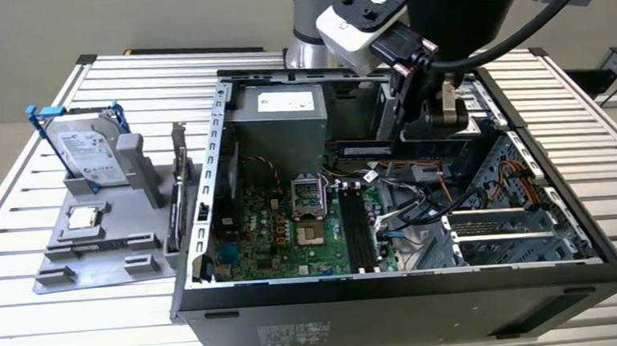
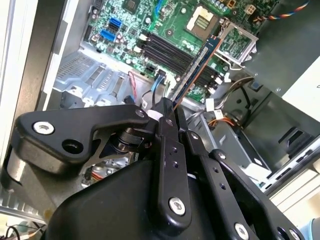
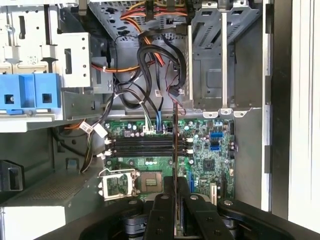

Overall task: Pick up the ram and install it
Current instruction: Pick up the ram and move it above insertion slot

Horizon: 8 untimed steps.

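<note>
My gripper (image 1: 422,134) is shut on the ram (image 1: 363,148), a long dark strip, and holds it above the inside of the open computer case (image 1: 402,292). In the second wrist view the ram (image 2: 197,65) sticks out from the black fingers (image 2: 165,125) toward the motherboard. It hangs over the black memory slots (image 2: 162,47) without touching them. In the first wrist view I see the ram (image 3: 176,145) edge-on as a thin line crossing the slots (image 3: 142,146), with the gripper (image 3: 176,192) clamped around its middle.
The green motherboard (image 1: 269,232) has an open processor socket (image 1: 308,213) beside the slots (image 1: 357,230). Bundled cables (image 3: 150,75) and metal drive bays (image 1: 505,225) crowd the case. On the exterior view's left, a grey stand (image 1: 99,250) holds a blue-framed hard drive (image 1: 88,154) and a square chip (image 1: 84,219).
</note>
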### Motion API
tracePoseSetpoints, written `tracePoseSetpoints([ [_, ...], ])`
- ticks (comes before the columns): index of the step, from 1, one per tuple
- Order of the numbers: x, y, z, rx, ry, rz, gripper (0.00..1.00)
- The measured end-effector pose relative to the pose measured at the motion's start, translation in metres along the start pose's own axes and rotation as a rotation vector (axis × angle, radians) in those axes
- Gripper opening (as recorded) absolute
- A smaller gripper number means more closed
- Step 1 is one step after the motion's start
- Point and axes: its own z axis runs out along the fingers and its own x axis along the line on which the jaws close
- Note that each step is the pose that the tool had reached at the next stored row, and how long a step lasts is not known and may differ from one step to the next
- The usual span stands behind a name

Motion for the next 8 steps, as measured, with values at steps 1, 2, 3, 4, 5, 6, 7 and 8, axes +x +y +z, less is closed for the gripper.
tracePoseSetpoints([
  [1, 0.0000, 0.0006, 0.0000, 0.0000, 0.0000, 0.000, 0.00],
  [2, 0.0001, 0.0013, 0.0000, 0.0000, 0.0001, 0.000, 0.00],
  [3, 0.0001, 0.0018, 0.0000, 0.0000, 0.0001, 0.000, 0.00],
  [4, 0.0001, 0.0023, 0.0001, 0.0000, 0.0001, 0.000, 0.00],
  [5, 0.0001, 0.0028, 0.0001, 0.0000, 0.0001, 0.000, 0.00],
  [6, 0.0002, 0.0034, 0.0001, 0.0000, 0.0002, 0.000, 0.00],
  [7, 0.0002, 0.0039, 0.0001, 0.0000, 0.0002, 0.000, 0.00],
  [8, 0.0002, 0.0045, 0.0000, 0.0000, 0.0000, 0.000, 0.00],
])
